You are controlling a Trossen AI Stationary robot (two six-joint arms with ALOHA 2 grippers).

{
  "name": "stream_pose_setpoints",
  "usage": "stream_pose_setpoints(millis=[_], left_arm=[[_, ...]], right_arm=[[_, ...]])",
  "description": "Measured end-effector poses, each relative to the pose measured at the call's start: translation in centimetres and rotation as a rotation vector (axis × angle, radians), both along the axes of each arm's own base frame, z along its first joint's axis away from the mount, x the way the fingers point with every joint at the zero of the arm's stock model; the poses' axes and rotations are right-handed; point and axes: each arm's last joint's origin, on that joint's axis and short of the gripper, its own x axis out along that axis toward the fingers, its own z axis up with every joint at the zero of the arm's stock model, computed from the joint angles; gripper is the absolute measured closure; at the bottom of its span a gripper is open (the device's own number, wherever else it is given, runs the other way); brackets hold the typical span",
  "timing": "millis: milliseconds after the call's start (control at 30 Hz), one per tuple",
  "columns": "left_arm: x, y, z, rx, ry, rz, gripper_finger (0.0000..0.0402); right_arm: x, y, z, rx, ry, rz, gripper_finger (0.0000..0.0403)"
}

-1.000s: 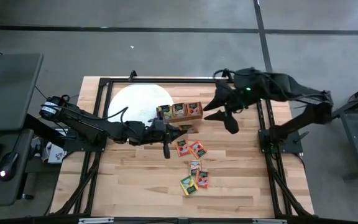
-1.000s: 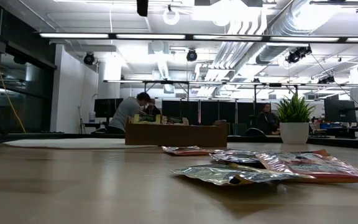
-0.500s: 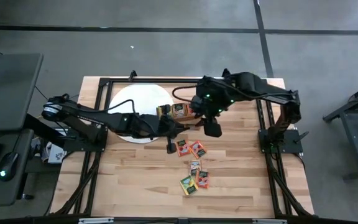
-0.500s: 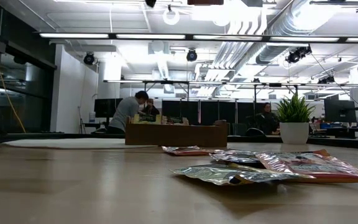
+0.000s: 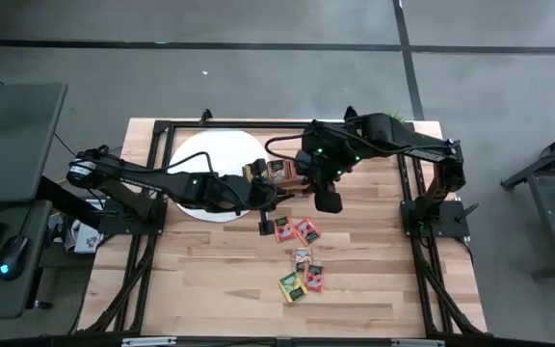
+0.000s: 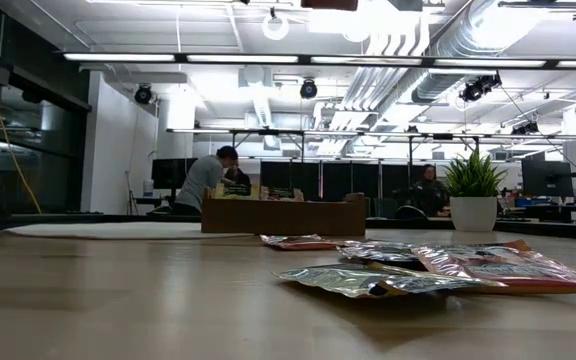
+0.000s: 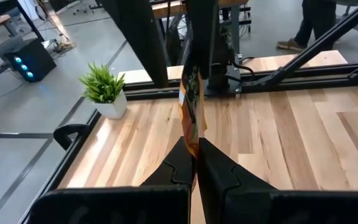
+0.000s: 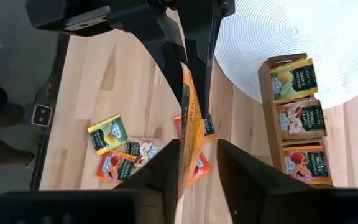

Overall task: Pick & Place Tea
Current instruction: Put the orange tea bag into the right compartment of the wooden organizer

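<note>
My left gripper point(image 7: 194, 144) reaches level from the table's left, in front of the wooden tray point(image 5: 279, 172), and is shut on an orange-red tea packet point(image 7: 191, 99). My right gripper point(image 8: 199, 147) hangs above it, open and pointing down. Its two fingers stand on either side of the same packet point(image 8: 191, 127), with a gap visible on one side. In the right wrist view, my left gripper point(image 8: 194, 56) comes in from beyond the packet. Several loose tea packets point(image 5: 299, 255) lie flat on the table nearer the front edge. The tray's compartments point(image 8: 297, 118) hold yellow, pink and red packets. My left gripper pinches the orange-red packet by its near end point(image 7: 192, 138) between the two fingers. The fingers come level from the table's left. The packet stands on edge and sticks out past the fingertips toward the table's right, lifted clear of the table.
A white round mat point(image 5: 210, 159) lies at the far left, with the tray's left end on its edge. A potted plant point(image 7: 107, 90) stands at the far right corner. Black frame rails point(image 5: 152, 193) run along the table's sides. Bare wood point(image 5: 210, 280) lies front left. People sit in the room behind point(image 6: 208, 180).
My right arm has swung from the table's far right toward the left, coming over the tray's front, and has tipped its gripper down over the packet held by my left gripper. My left gripper has shifted slightly toward the far edge. In the last half second both have stayed nearly still.
</note>
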Motion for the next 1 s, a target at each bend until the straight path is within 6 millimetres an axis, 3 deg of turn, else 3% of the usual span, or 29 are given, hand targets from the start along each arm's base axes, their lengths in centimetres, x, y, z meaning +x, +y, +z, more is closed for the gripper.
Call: stream_pose_setpoints(millis=[200, 467, 667, 833, 1000], left_arm=[[0.0, 0.0, -0.1, 0.002, 0.009, 0.002, 0.0394], [0.0, 0.0, -0.1, 0.042, 0.019, 0.002, 0.0354], [-0.1, 0.0, -0.1, 0.057, 0.026, 0.001, 0.0274], [-0.6, 0.3, -1.2, 0.069, 0.145, 0.059, 0.02], [-1.7, 0.7, -2.6, 0.073, 0.299, 0.167, 0.0169]], right_arm=[[0.0, 0.0, 0.0, -0.019, -0.008, 0.029, 0.0393], [0.0, 0.7, 0.0, -0.045, -0.011, 0.052, 0.04], [0.1, 0.6, -0.5, -0.063, 0.011, 0.043, 0.0402], [0.5, 0.1, -1.8, -0.068, 0.058, 0.036, 0.0402], [1.1, -0.8, -4.1, -0.075, 0.118, 0.031, 0.0402]])
